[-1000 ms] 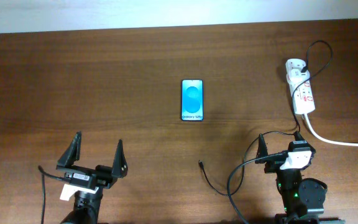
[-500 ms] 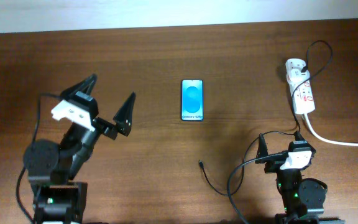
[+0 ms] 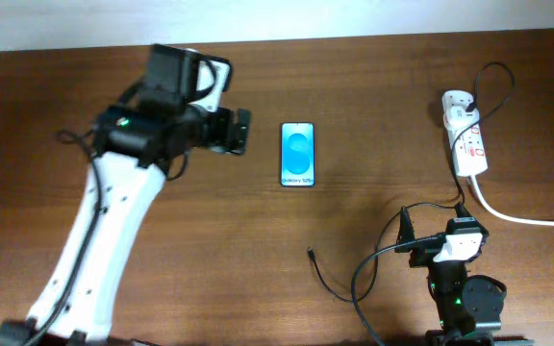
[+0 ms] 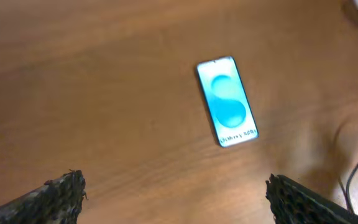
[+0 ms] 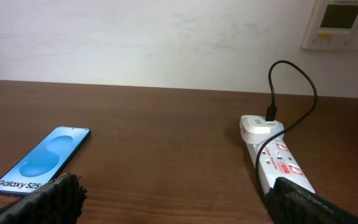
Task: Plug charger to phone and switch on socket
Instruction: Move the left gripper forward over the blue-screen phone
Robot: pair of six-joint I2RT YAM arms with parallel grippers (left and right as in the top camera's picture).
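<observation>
1. Overhead only: full run of the charger cable [image 3: 333,285] across the bench [image 3: 373,86]. Connector tip [image 3: 310,255] lying free, nearer than the phone [image 3: 297,154] and well apart from it. In the left wrist view, just a sliver of cable at the right edge.
2. Also overhead: left gripper [image 3: 239,131] high above the bench, to the left of the phone, not touching. Jaws seen edge-on there, hard to read.
3. Left wrist view settles that: jaws wide apart, empty, with the phone flat on the bench beyond them.
4. Right wrist view: black plug [image 5: 270,114] seated in the far end of the power strip [image 5: 278,160], a wall panel [image 5: 340,22] above, and "Galaxy" lettering on the phone's near end.
5. Right gripper [image 3: 433,219] low at the near right of the bench, jaws apart, holding nothing.
6. Against a second ago: left arm [image 3: 104,231] up from its folded pose at the near left and stretched out toward the phone. Right gripper, phone, cable and power strip unmoved.
</observation>
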